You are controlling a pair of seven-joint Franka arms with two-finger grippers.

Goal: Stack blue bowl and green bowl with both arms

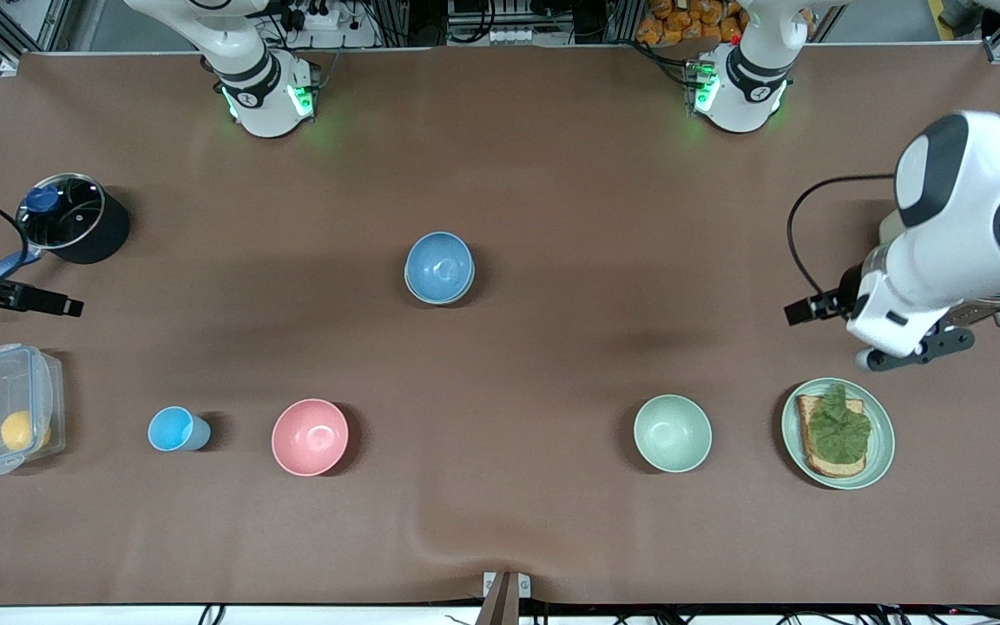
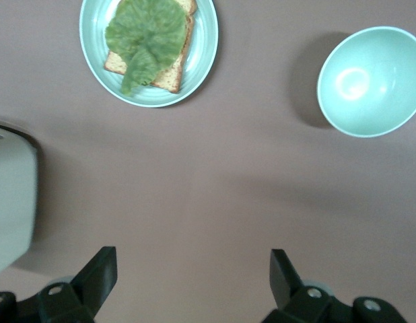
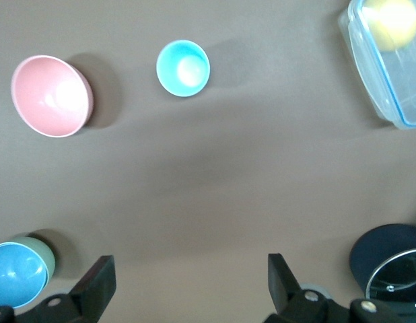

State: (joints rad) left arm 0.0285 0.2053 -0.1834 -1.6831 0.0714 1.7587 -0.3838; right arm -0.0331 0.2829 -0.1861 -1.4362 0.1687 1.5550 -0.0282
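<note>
Blue bowl [image 1: 438,266] already sits nested in the green bowl [image 3: 41,256] mid-table, so both spread-open grippers, left gripper [image 2: 191,282] and right gripper [image 3: 191,282], should just hang clear.

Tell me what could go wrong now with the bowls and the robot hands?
The blue bowl sits in the green bowl, seemingly a bit off-centre, so a bump might tip it. The open left hand hangs over the table beside the sandwich plate; a low swing could knock it. The open right hand is by the pot and might hit it.
</note>
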